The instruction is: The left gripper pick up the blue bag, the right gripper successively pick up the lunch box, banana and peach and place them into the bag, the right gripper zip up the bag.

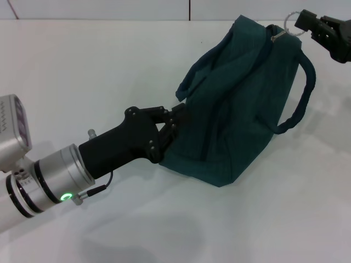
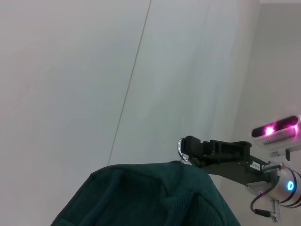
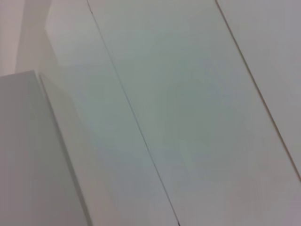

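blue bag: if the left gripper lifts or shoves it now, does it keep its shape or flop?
Probably flops: the blue bag is creased, slumped fabric and its handle droops. The left gripper pinches one edge, so a lift would likely drag the rest. The right gripper at the ring pull may tug the top sideways.

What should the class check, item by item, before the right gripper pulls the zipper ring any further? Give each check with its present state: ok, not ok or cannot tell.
1. Right gripper at the silver ring pull: ok, its fingertips are on the ring at the bag's far top corner.
2. Left gripper bracing the blue bag: ok, it pinches the near edge of the fabric.
3. Bag resting on the white table: ok.
4. Lunch box, banana and peach inside: cannot tell, none is visible.
5. Zipper fully closed: cannot tell, folds hide its track.
6. Handle clear of the zipper: ok, it hangs down the side.
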Motion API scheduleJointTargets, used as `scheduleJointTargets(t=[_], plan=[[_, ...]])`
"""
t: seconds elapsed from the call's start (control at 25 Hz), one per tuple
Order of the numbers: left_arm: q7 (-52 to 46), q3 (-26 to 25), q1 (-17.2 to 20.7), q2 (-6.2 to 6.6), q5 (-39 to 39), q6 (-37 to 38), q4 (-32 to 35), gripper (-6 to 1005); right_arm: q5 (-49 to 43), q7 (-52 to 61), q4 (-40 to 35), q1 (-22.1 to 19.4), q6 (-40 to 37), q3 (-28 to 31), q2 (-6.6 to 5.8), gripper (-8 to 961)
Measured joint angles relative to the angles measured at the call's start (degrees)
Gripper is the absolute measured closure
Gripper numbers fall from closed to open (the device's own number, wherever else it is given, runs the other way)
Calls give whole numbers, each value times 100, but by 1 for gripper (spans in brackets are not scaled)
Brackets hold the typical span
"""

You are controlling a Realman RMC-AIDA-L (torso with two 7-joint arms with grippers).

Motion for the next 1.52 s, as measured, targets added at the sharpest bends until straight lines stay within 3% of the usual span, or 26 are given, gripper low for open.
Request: scheduleJointTargets(t=[0.2, 0.64, 0.96, 1.12, 1.32, 1.52], plan=[[0, 53, -5, 14, 8, 53, 21, 962, 10, -63, 7, -50, 46, 44, 5, 938], [-39, 6, 440, 65, -67, 494, 598, 964, 14, -202, 17, -209, 635, 7, -16, 938], [-180, -65, 560, 114, -368, 496, 684, 966, 9, -176, 19, -432, -9, -103, 5, 938], [-576, -69, 657, 220, -485, 497, 876, 966, 11, -193, 58, -465, 375, -33, -14, 938], [-645, -71, 621, 252, -464, 493, 884, 967, -67, -225, 98, -433, 941, -83, -18, 938], [-790, -70, 593, 261, -515, 464, 948, 978, -127, -228, 125, -384, 996, -226, 0, 938]])
